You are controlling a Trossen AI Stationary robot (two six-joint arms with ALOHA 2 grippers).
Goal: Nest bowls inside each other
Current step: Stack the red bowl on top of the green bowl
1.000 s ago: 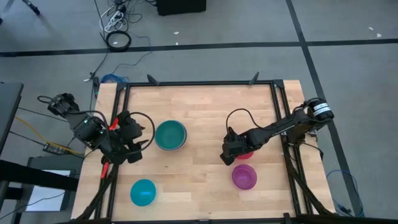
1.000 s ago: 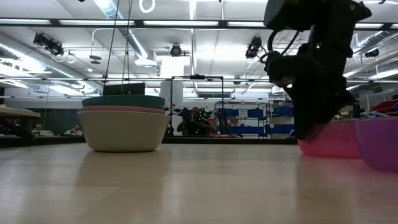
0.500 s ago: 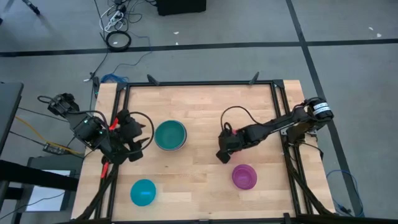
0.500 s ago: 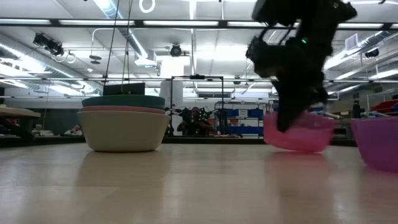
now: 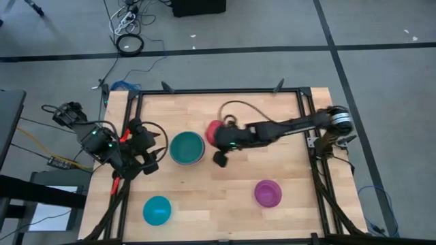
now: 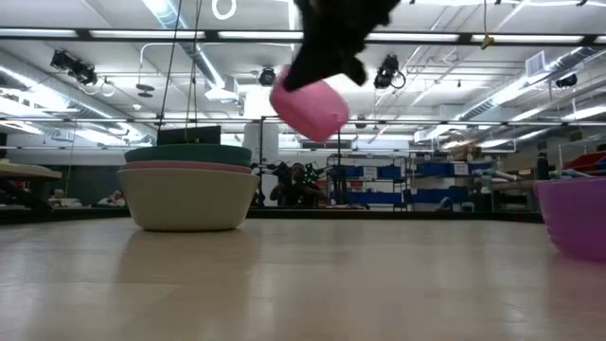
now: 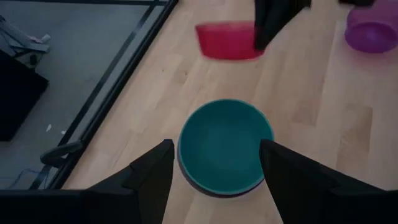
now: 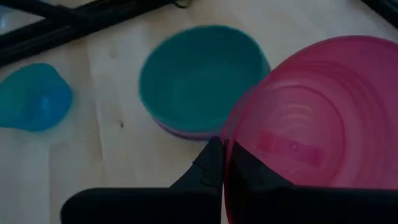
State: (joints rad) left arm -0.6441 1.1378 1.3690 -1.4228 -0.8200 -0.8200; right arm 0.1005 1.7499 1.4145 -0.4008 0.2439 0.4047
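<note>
My right gripper (image 8: 225, 163) is shut on a red bowl (image 5: 214, 130), which hangs in the air just right of a stack of bowls. The stack has a teal bowl (image 5: 187, 148) on top, then a pink one (image 6: 185, 168) and a white one (image 6: 185, 199) resting on the table. In the low view the red bowl (image 6: 309, 108) hangs tilted, higher than the stack's top. My left gripper (image 7: 221, 186) stands open to the left of the stack, its fingers on either side of the teal bowl (image 7: 225, 146) in its own view, touching nothing. My right gripper pinches the red bowl's rim (image 8: 227, 146), one finger (image 8: 208, 168) outside the wall and the other inside. It comes from the table's right, slanting down. The bowl is lifted clear of the table and tipped on its side, with its inside facing the wrist camera.
A cyan bowl (image 5: 157, 210) sits near the front left of the table and a purple bowl (image 5: 268, 193) near the front right. A dark metal frame (image 5: 218, 90) runs round the table's edges. Bare wood lies between the stack and the purple bowl.
My right gripper has lifted the red bowl off the table beside the purple bowl. It has carried the bowl up and toward the table's left, to just beside the stack. The wrist has rolled, and the bowl has tipped from upright onto its side.
</note>
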